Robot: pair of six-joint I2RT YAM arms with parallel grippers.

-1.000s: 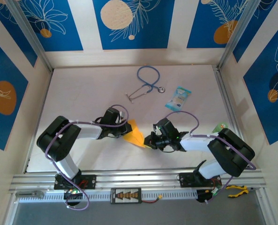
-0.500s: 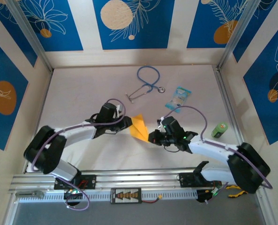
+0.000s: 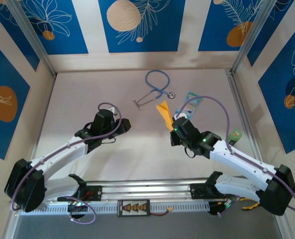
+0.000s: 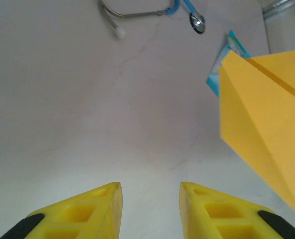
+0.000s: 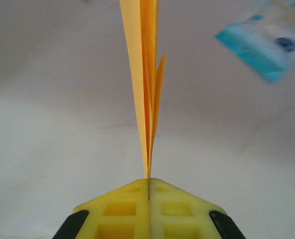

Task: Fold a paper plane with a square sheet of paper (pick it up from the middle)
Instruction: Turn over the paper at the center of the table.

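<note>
Creased paper plane (image 5: 145,89), right hand (image 5: 148,181) (pinching)

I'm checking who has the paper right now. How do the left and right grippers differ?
The left gripper has its fingers apart with nothing between them; the right gripper is shut on the paper plane. The left gripper hangs over bare table, while the right gripper holds the plane out ahead of it, near the light-blue packet. Both have yellow fingers.
</note>
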